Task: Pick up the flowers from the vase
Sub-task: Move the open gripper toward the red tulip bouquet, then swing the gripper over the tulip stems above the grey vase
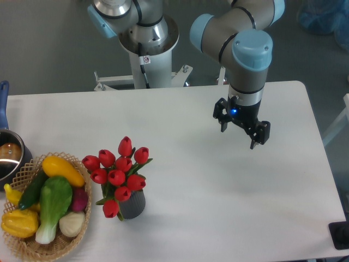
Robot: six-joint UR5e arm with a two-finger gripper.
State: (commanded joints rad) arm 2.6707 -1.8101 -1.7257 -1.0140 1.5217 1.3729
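i'm seeing the black two-finger claw (240,136) hanging released, the red tulip bunch (118,173) in its ribbed grey vase (132,204) sitting well apart, lower-left of it

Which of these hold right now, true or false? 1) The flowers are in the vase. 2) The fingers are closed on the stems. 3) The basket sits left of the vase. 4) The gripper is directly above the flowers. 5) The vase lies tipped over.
1) True: the flowers stand in the vase.
2) False: the gripper holds nothing; its fingers are spread apart in the air.
3) True: the basket of vegetables is left of the vase.
4) False: it hangs well to the right of them.
5) False: the vase stands upright on the table.
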